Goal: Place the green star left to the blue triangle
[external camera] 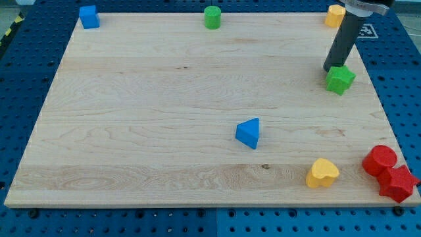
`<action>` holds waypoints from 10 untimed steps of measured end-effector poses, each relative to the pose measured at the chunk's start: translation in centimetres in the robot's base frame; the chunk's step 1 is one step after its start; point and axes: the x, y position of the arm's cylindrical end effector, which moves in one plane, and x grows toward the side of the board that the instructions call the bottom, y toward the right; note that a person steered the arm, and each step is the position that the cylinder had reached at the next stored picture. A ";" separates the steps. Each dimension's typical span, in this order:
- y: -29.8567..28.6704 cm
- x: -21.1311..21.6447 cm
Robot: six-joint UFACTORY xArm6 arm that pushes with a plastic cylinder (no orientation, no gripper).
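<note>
The green star (pixel 340 79) lies near the board's right edge, in the upper right part of the view. My tip (pixel 330 68) stands right at the star's upper left side, touching or nearly touching it. The blue triangle (pixel 249 133) lies near the board's middle, below and well to the left of the star. The rod rises from the tip toward the view's top right.
A blue cube (pixel 89 16) sits at the top left corner, a green cylinder (pixel 212 17) at the top middle, an orange block (pixel 335 15) at the top right. A yellow heart (pixel 322 172) and two red blocks (pixel 380 160) (pixel 398 184) lie at the bottom right. The wooden board (pixel 131 118) lies on a blue pegboard.
</note>
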 end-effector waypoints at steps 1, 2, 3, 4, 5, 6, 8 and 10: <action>3.4 0.0; 9.2 0.0; 10.4 0.0; 9.8 1.5; 7.3 4.3; 5.5 5.5; 3.8 4.4; 2.8 4.4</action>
